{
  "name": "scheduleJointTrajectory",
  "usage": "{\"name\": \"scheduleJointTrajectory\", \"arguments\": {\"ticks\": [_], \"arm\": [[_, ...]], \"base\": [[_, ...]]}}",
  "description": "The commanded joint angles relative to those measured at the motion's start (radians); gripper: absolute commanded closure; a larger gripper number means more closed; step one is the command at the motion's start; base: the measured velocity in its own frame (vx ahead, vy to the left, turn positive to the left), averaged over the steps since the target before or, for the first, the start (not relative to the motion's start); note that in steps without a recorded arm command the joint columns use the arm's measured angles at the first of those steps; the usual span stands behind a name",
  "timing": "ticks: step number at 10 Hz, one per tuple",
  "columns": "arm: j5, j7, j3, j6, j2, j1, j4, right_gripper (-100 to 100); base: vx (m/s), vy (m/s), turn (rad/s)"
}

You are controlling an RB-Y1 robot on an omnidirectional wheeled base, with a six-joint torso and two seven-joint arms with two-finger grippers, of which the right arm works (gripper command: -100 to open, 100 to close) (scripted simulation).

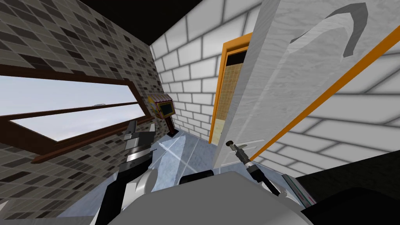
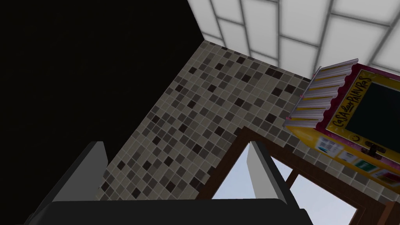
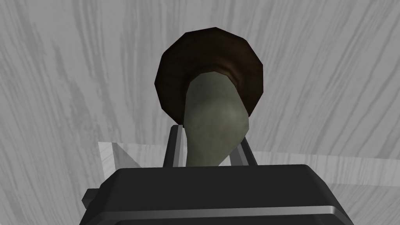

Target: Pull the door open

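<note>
A dark-framed window [image 1: 70, 105] is sitting in a grey mosaic-tiled wall [image 1: 58, 35]. A yellow cabinet [image 1: 163, 108] with a dark screen is standing in the corner, where that wall is meeting a white block wall [image 1: 191, 50].

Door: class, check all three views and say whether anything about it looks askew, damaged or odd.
Nothing stands out. The door is whole and stands ajar from its orange frame; its slant is the camera's. The right gripper is shut on the handle.
</note>
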Motion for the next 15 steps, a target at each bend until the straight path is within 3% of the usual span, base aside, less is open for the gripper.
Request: {"name": "scheduleJointTrajectory", "arguments": {"ticks": [1,2,3,14,15], "arm": [[-0.003,-0.011,0.011,-0.030,-0.011,0.007,0.019,100],[-0.005,-0.015,0.016,-0.042,-0.017,0.012,0.022,100],[-0.003,-0.009,0.015,-0.026,-0.009,0.014,0.010,100],[-0.032,-0.036,0.077,-0.141,-0.042,0.033,0.074,100],[-0.029,-0.033,0.078,-0.128,-0.036,0.037,0.060,100]], "base": [[-0.221,-0.062,0.122],[-0.169,-0.057,0.109],[-0.077,-0.023,0.018],[-0.196,-0.071,0.172],[-0.082,-0.022,0.039]]}}
